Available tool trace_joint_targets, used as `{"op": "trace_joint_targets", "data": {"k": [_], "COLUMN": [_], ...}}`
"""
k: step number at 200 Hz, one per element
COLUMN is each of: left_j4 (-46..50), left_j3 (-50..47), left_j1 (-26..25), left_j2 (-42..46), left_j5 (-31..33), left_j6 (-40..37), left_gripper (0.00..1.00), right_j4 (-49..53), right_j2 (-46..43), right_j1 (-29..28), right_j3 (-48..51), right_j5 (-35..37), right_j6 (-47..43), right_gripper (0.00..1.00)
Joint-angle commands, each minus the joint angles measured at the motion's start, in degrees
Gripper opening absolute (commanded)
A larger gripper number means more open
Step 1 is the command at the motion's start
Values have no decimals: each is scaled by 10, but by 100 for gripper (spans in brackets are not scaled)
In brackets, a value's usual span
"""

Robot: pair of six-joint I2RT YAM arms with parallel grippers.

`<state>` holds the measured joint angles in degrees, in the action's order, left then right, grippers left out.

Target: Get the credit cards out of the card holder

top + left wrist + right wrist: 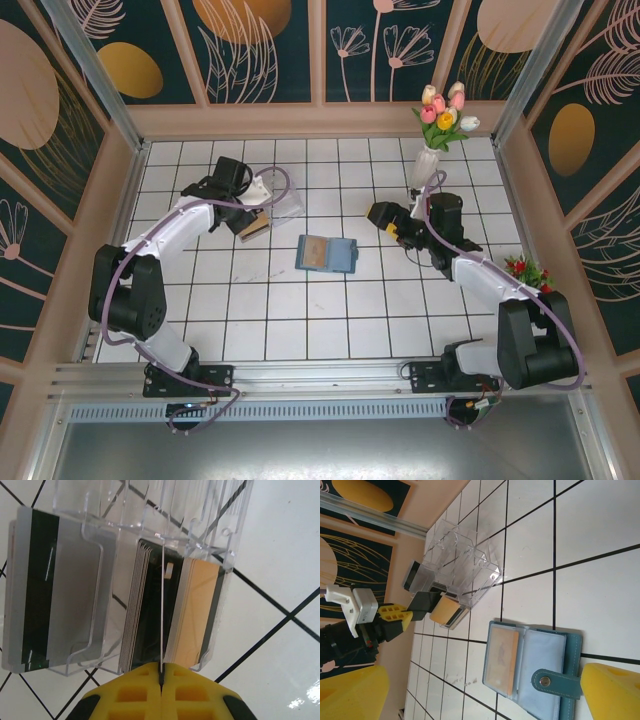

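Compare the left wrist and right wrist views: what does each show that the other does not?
Left wrist, not right: the fanned white edges of a card stack in the middle compartment. Right wrist, not left: the open teal-blue folding wallet with a tan card in its pocket. Both: the clear plastic box, its tan cards, the white tiled table and the left hand shut on a thin card.

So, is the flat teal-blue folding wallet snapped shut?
No, the teal-blue folding wallet lies open flat, a tan card showing in one pocket.
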<state>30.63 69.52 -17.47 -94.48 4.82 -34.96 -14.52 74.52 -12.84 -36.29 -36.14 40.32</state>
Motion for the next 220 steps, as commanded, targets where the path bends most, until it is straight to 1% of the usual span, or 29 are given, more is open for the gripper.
{"op": "trace_joint_targets", "data": {"k": [1,38,72,90,124,173,220], "left_j4": [-15,-28,-38,-51,-45,-18,-6], "left_j3": [-8,-21,-10,5,26,42,49], "left_j1": [9,14,15,16,18,35,49], "left_j2": [-6,-7,-15,-26,-34,-34,-58], "left_j5": [-4,-15,-20,-1,-1,-55,-83], "left_j6": [-23,-37,-48,-35,-37,-36,-35], "left_gripper": [0,0,0,0,0,0,0], "right_j4": [-1,-20,-16,-16,-13,-9,-5], "right_j2": [5,6,9,11,9,12,17], "right_j1": [3,3,3,3,3,2,2], "right_j3": [-16,-15,-21,-24,-26,-28,-29], "right_j5": [-17,-32,-35,-38,-39,-38,-38], "right_j6": [-15,2,3,8,11,17,21], "right_gripper": [99,99,99,99,99,99,99]}}
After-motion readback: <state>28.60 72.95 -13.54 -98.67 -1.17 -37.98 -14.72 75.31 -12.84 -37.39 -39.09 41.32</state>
